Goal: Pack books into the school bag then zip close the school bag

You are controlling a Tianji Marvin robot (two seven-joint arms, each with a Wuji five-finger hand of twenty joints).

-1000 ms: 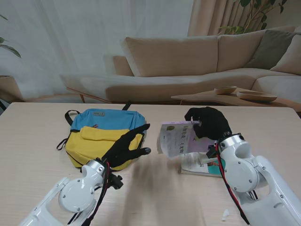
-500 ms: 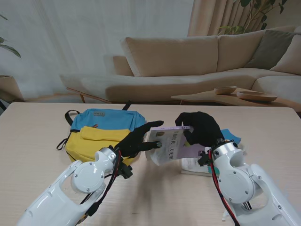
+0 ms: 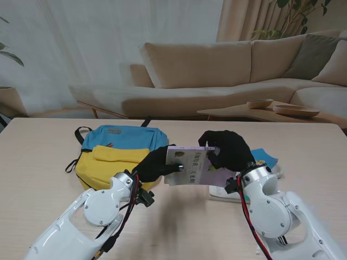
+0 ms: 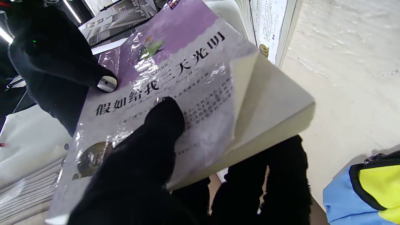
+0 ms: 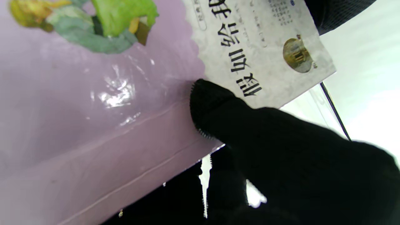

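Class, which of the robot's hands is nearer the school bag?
Left. The left hand overlaps the school bag's right edge, gripping the purple book; the right hand grips it farther right.

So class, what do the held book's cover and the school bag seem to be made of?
Purple book: paperback whose cover looks like glossy laminated paper or plastic film, with bright glare patches and wrinkles. School bag: blue and yellow, matte, with soft folds and black piping, probably woven synthetic fabric.

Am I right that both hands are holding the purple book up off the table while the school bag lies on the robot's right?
Not quite: the school bag lies on the robot's left, as the stand view shows. The rest holds: the left hand and the right hand both hold the purple book up off the table.
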